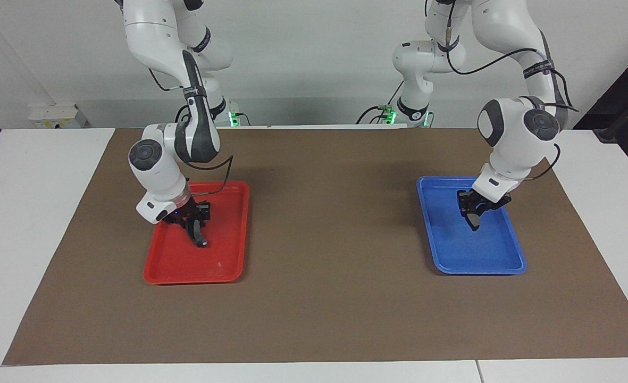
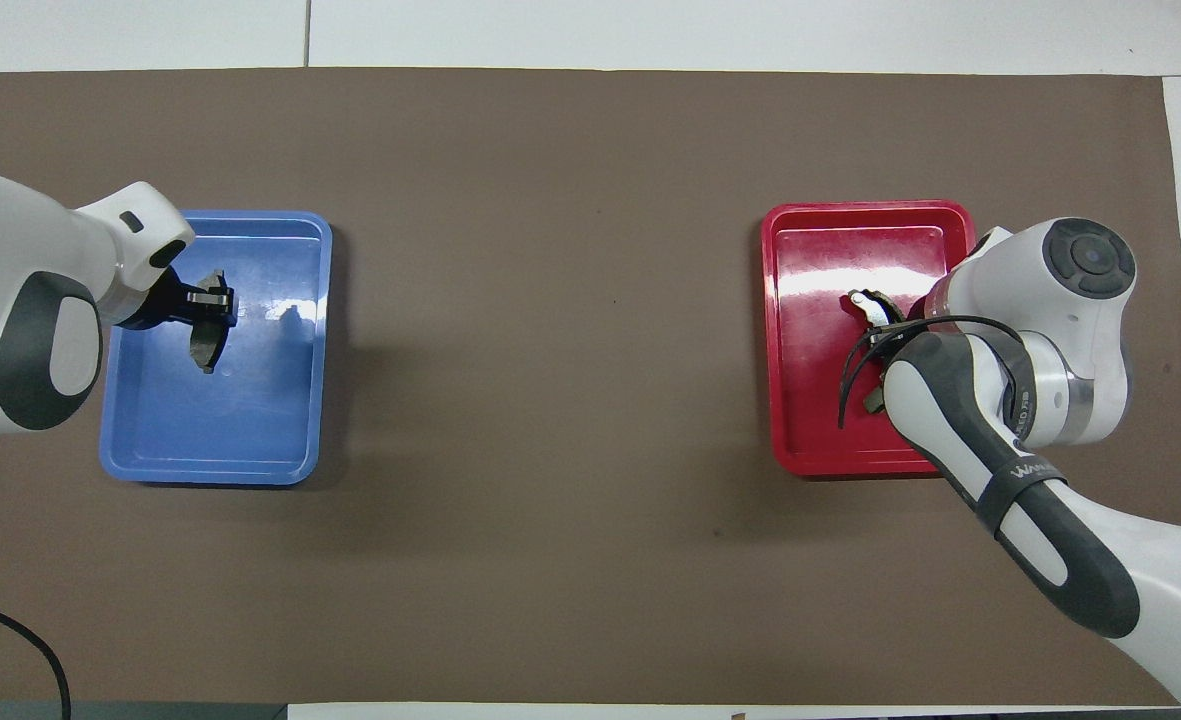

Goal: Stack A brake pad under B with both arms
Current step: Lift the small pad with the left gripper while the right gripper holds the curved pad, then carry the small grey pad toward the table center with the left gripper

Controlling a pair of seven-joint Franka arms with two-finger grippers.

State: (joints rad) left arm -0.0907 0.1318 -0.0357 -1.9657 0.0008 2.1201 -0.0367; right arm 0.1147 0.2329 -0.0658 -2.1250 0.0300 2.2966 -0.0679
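The A brake pad (image 1: 475, 224) (image 2: 202, 346), short and dark grey, hangs a little above the blue tray (image 1: 478, 268) (image 2: 210, 478). My left gripper (image 1: 473, 213) (image 2: 212, 300) is shut on it. B (image 1: 201, 238) (image 2: 868, 303), the black crescent with a lighter strip, is in the red tray (image 1: 191, 277) (image 2: 850, 215) toward the right arm's end of the table. My right gripper (image 1: 194, 226) is down at B in that tray. In the overhead view the right arm hides most of B.
A brown mat (image 1: 324, 298) covers the table between the two trays. A thin black cable (image 2: 847, 375) loops from the right arm over the red tray. White table surface borders the mat on all sides.
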